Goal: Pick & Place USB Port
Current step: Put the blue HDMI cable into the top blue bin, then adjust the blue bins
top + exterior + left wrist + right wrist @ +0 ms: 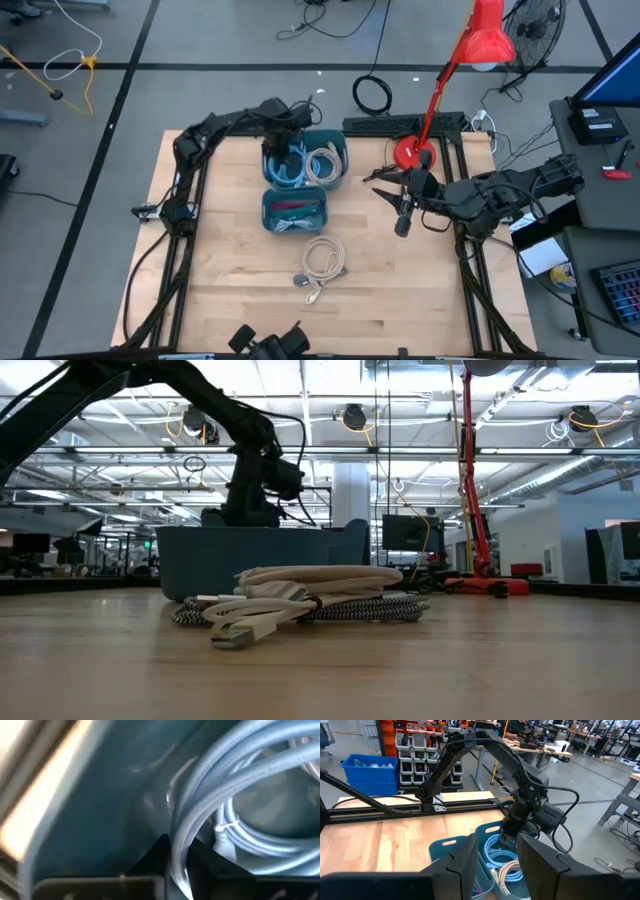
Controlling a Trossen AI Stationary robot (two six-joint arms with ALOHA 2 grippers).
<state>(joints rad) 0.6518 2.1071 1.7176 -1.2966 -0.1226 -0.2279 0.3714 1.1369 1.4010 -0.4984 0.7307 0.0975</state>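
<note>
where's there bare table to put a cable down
Bare wood lies left of the teal bins, out to the table edge, and between the bins and the right gripper. It is crowded at the bins and around the loose cable coil.

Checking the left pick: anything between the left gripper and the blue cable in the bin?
Nothing visible. The left gripper is down inside the teal bin, its fingers closed around a strand of the blue cable.

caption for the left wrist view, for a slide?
Left gripper closed on a pale blue braided cable inside the teal bin.
</note>
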